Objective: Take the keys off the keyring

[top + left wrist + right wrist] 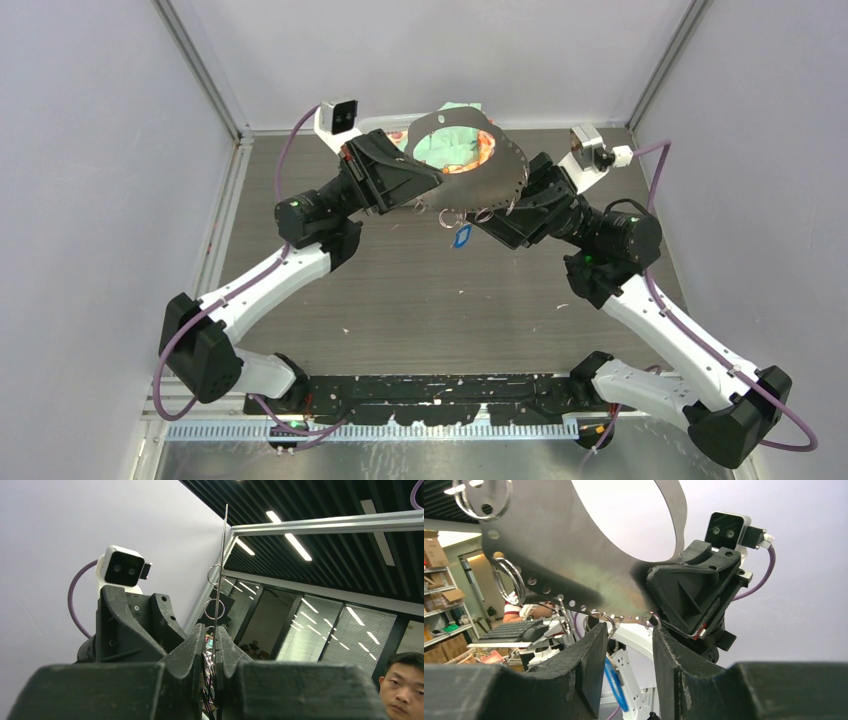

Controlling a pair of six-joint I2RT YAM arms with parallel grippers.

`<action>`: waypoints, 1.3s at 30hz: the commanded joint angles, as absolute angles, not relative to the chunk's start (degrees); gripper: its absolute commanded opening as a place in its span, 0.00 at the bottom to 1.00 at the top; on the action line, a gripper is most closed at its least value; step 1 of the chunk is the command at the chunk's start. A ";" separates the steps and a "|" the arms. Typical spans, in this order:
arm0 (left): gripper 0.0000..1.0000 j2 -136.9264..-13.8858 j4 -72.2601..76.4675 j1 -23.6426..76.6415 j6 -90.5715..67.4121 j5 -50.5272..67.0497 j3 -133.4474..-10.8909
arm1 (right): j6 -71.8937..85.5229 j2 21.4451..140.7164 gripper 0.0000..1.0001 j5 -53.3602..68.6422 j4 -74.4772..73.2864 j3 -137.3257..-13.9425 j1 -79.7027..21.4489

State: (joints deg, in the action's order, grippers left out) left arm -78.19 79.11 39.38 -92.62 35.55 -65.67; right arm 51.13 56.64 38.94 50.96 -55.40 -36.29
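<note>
Grey metal keyring [574, 565] is raised off the table, its thin edge clamped between the closed fingers of the left gripper [212, 647]. The right gripper [629, 635] has its fingers apart, just under the plate's perforated rim. The keys [462, 237], with their blue tag, hang from that rim beside the right gripper.

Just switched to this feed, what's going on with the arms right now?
The keyring is up in the air between the two arms. The left gripper is shut on its edge, holding it up. The right gripper is open, jaws just under the lower rim by the small loops. The keys, with their blue tag, hang below that rim, apparently not yet off.
</note>
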 commanded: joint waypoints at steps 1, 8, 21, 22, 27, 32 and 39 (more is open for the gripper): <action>0.00 -78.07 81.93 39.73 -92.94 34.03 -68.05 | 52.03 56.37 0.43 39.67 54.90 -58.14 -36.82; 0.01 -78.48 81.26 39.73 -92.55 32.53 -67.81 | 52.13 56.02 0.43 40.04 55.27 -57.93 -37.39; 0.00 -78.39 79.37 39.73 -91.60 32.25 -67.19 | 52.03 55.76 0.29 39.46 55.23 -57.93 -38.05; 0.01 -78.32 79.37 39.77 -91.63 32.13 -67.15 | 51.77 55.62 0.25 39.23 54.96 -57.78 -38.07; 0.01 -77.93 78.66 39.75 -90.94 32.34 -66.87 | 49.77 54.18 0.07 38.23 52.21 -57.24 -38.07; 0.01 -76.36 76.12 39.45 -87.91 31.51 -64.29 | 44.90 51.62 0.01 37.51 44.83 -56.93 -38.09; 0.00 -73.69 69.09 38.11 -80.35 29.98 -57.83 | 31.28 47.07 0.01 34.75 16.31 -59.15 -38.11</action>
